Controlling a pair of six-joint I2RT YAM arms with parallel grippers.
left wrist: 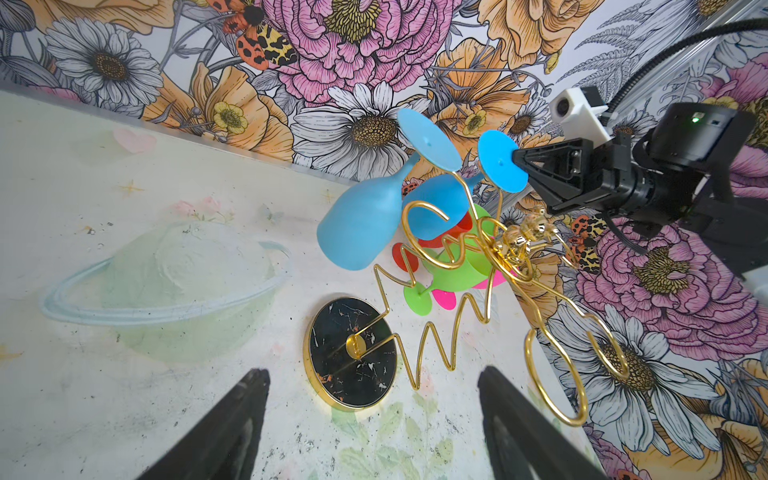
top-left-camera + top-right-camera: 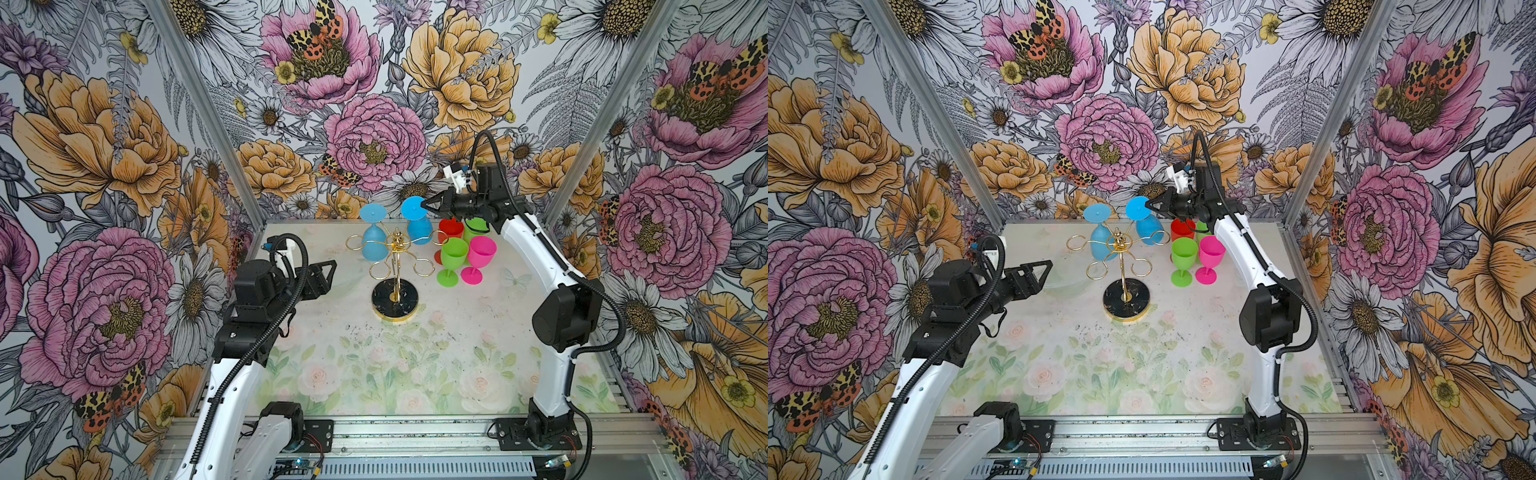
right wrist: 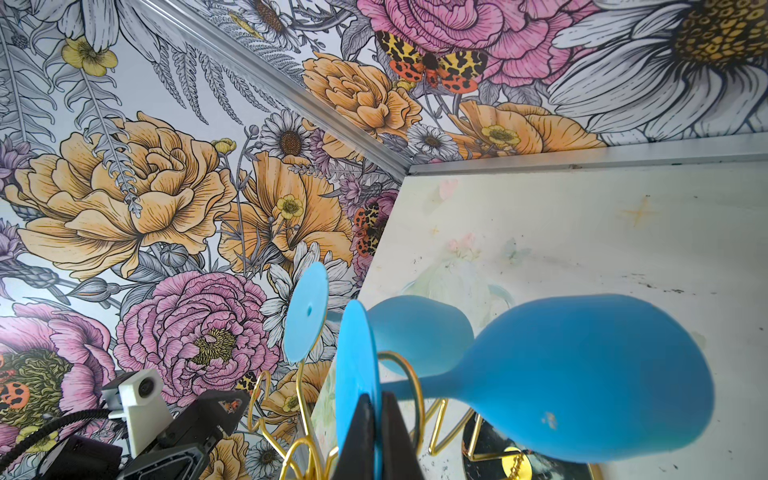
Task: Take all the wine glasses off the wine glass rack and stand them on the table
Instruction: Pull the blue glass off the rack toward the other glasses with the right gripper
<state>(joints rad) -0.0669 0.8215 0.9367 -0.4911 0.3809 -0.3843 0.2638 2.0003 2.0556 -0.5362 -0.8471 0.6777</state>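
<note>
Pinching wine glass (image 2: 419,230) foot in clamped right jaws, left jaws agape.
Next: probably sliding stem clear of wine glass rack (image 2: 384,297).

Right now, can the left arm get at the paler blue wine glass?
Probably yes: the left end effector is open and empty, and only an empty loop of the wine glass rack lies before the paler blue wine glass.
</note>
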